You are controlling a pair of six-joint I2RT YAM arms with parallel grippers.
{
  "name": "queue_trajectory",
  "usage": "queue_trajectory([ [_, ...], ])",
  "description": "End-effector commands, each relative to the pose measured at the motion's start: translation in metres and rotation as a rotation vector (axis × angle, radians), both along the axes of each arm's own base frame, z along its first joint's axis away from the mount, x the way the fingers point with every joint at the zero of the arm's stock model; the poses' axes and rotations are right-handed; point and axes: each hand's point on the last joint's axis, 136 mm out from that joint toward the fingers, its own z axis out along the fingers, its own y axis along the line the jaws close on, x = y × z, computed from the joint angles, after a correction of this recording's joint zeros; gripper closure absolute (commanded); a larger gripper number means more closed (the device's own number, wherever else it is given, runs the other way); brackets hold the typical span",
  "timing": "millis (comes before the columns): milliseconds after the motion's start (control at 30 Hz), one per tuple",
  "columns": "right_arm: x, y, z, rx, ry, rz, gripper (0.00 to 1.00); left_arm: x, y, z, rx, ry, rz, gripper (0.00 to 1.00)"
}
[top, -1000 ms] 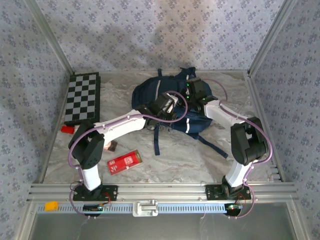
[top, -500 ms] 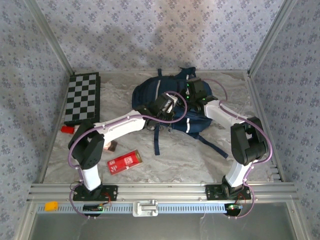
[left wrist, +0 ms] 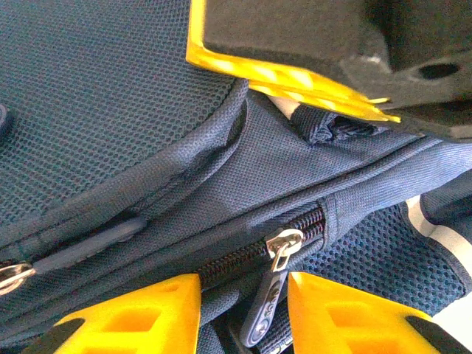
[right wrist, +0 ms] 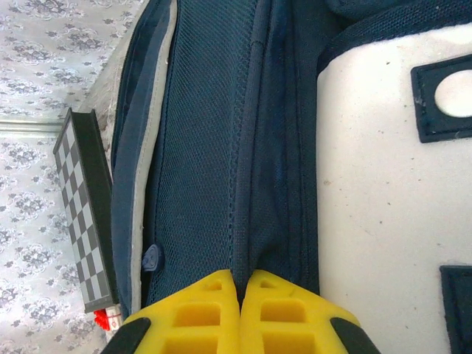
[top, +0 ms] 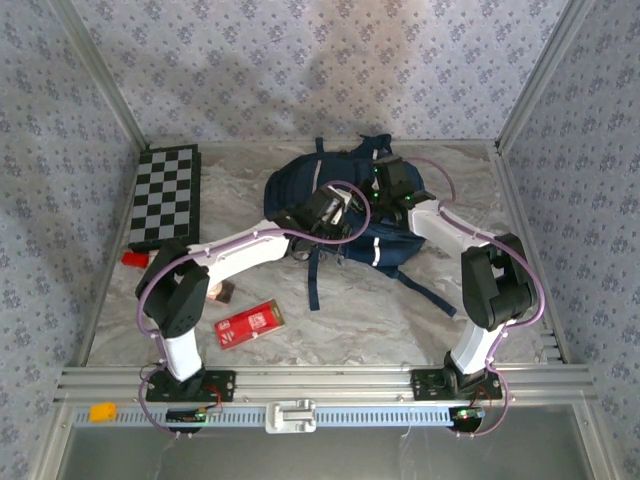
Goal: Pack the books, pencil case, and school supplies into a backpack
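Backpack (top: 295, 185): lying far centre on surface (top: 380, 310), both arms reaching over it.
Left pincer (left wrist: 243, 295): standing narrowly open, straddling zipper pull (left wrist: 279, 249).
Right pincer (right wrist: 239, 284): pinching shut on Backpack seam.
Pencil case (top: 250, 323): lying near left.

**A:** Entry one: any lettering legible?

**B:** Flat red rectangular box (top: 251, 322): white print on the top face, too small to read.

**A:** Entry two: the navy blue fabric backpack (right wrist: 206, 147)?

**B:** Its white patch (right wrist: 369, 184) carries navy square badges, one with a ring shape and no letters. The silver metal zip slider (left wrist: 284, 242) has no readable mark.
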Motion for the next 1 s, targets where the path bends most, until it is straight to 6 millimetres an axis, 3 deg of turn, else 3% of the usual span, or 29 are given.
queue_trajectory([
  [0,0.011,0.023,0.062,0.089,-0.158,0.065,1.0,-0.004,0.006,-0.034,0.055,0.076,0.005,0.63],
  [333,0.012,0.025,0.059,0.094,-0.147,0.062,1.0,-0.019,0.001,-0.032,-0.018,0.068,-0.01,0.63],
  [533,0.011,0.027,0.059,0.097,-0.147,0.064,1.0,-0.014,0.012,-0.04,0.004,0.044,0.051,0.63],
  [700,0.012,0.024,0.061,0.093,-0.152,0.061,1.0,-0.018,0.021,-0.036,-0.043,-0.021,0.076,0.63],
  [967,0.01,0.028,0.063,0.105,-0.158,0.067,1.0,-0.007,0.014,-0.031,-0.07,-0.082,0.079,0.6],
])
